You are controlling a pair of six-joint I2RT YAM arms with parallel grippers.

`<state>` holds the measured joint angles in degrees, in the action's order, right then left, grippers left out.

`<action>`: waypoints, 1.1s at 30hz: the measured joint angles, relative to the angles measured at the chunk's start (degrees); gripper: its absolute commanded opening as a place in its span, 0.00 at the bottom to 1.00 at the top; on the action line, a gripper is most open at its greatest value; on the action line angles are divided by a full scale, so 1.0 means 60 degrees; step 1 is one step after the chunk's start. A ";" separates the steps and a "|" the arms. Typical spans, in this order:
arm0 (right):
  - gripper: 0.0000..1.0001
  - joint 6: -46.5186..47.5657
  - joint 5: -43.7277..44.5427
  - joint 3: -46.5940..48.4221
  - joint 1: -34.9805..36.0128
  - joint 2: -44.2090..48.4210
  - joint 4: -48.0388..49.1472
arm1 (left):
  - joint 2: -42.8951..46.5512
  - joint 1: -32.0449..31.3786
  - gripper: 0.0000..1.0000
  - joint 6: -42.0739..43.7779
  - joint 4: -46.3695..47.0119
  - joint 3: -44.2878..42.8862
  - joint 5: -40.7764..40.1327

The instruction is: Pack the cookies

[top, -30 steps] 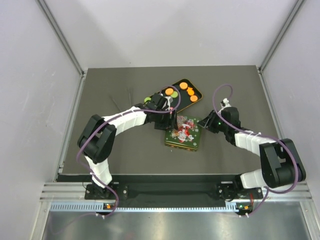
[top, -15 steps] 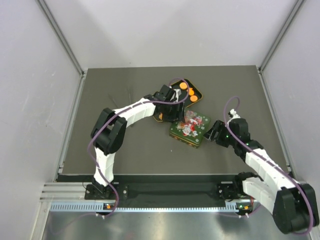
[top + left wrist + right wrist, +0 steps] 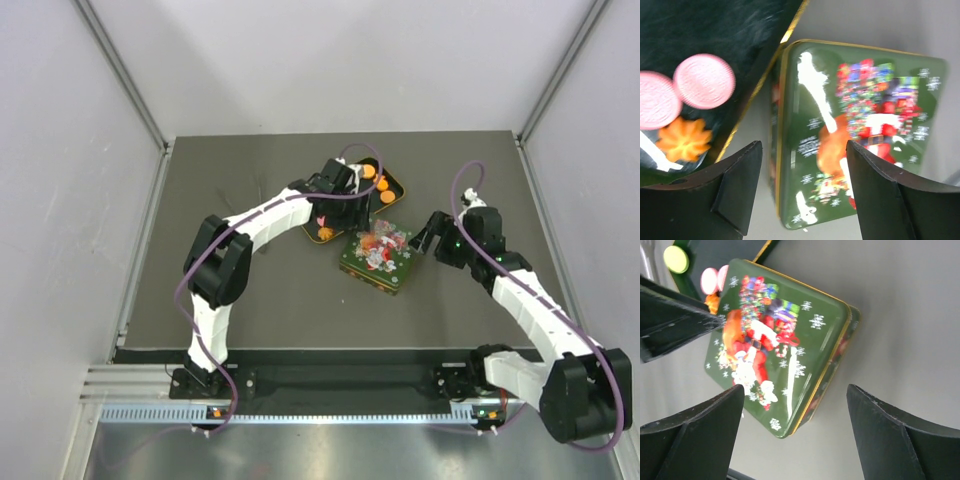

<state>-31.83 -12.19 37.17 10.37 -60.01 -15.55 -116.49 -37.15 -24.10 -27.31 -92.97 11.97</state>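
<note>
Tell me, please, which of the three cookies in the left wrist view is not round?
The orange cookie: it is flower-shaped, lying on the black tray beside the two pink cookies, which are round discs.

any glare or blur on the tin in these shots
Left wrist: the tin is soft and slightly blurred, with white glare streaks down its top; the pink cookies are soft too. Right wrist: the tin is sharper, with only a thin glare line. Top external: even light, no strong glare, the tin small.
</note>
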 measured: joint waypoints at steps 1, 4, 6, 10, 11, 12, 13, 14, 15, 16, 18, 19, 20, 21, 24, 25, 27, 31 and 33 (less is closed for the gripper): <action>0.83 0.0058 0.0015 0.0080 0.0091 -0.0022 -0.0036 | 0.0066 -0.0004 0.73 -0.0007 0.0029 0.0120 -0.0186; 0.83 0.0193 0.0044 0.0200 0.0488 0.0007 -0.0066 | 0.0641 0.0098 0.72 -0.0175 0.0382 0.1111 -0.0481; 0.83 0.0251 0.0040 0.0204 0.0681 0.0051 -0.0113 | 0.1304 0.0266 0.72 -0.0342 0.0495 0.2091 -0.0517; 0.83 0.0364 0.0073 0.0233 0.0805 0.0120 -0.0273 | 0.2466 0.0521 0.72 -0.0652 0.0925 0.3617 -0.0423; 0.83 0.0379 0.0073 0.0273 0.0823 0.0120 -0.0328 | 0.2637 0.0543 0.72 -0.0739 0.1056 0.3854 -0.0335; 0.84 0.0386 0.0076 0.0328 0.0871 0.0120 -0.0368 | 0.2710 0.0539 0.72 -0.0805 0.1158 0.3982 -0.0219; 0.83 0.0390 0.0080 0.0390 0.0907 0.0117 -0.0404 | 0.2710 0.0521 0.72 -0.0903 0.1286 0.4036 -0.0098; 0.83 0.0390 0.0087 0.0463 0.0965 0.0117 -0.0430 | 0.2648 0.0495 0.71 -0.1020 0.1453 0.4073 0.0044; 0.83 0.0393 0.0087 0.0525 0.1013 0.0117 -0.0448 | 0.2579 0.0463 0.71 -0.1137 0.1639 0.4105 0.0160; 0.83 0.0401 0.0091 0.0601 0.1078 0.0117 -0.0455 | 0.2473 0.0415 0.71 -0.1260 0.1825 0.4124 0.0240; 0.84 0.0452 0.0084 0.0710 0.1155 0.0117 -0.0470 | 0.2189 0.0277 0.70 -0.1483 0.2149 0.4116 0.0364; 0.84 0.0470 0.0095 0.0732 0.1173 0.0117 -0.0477 | 0.1989 0.0171 0.70 -0.1581 0.2295 0.4073 0.0412; 0.84 0.0488 0.0102 0.0754 0.1180 0.0117 -0.0488 | 0.1770 0.0055 0.70 -0.1759 0.2430 0.3960 0.0576; 0.84 0.0517 0.0098 0.0754 0.1184 0.0117 -0.0492 | 0.1541 -0.0087 0.70 -0.1883 0.2514 0.3719 0.0637; 0.84 0.0597 0.0098 0.0765 0.1184 0.0113 -0.0532 | 0.0645 -0.0550 0.69 -0.2120 0.2685 0.2597 0.0597; 0.84 0.0623 0.0098 0.0769 0.1188 0.0113 -0.0554 | 0.0266 -0.0703 0.69 -0.2229 0.2765 0.2142 0.0612; 0.85 0.0645 0.0113 0.0772 0.1188 0.0113 -0.0576 | -0.0372 -0.0914 0.69 -0.2448 0.3053 0.1432 0.0656; 0.86 0.0750 0.0273 0.0769 0.1184 0.0117 -0.0692 | -0.0707 -0.1078 0.69 -0.2648 0.3330 0.1118 0.0699; 0.89 0.0805 0.0317 0.0769 0.1184 0.0117 -0.0718 | -0.0696 -0.1009 0.69 -0.2677 0.3351 0.1155 0.0696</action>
<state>-27.00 -10.28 41.78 17.47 -59.31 -19.86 -120.66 -43.20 -40.16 -7.20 -86.04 16.14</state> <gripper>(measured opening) 0.863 0.692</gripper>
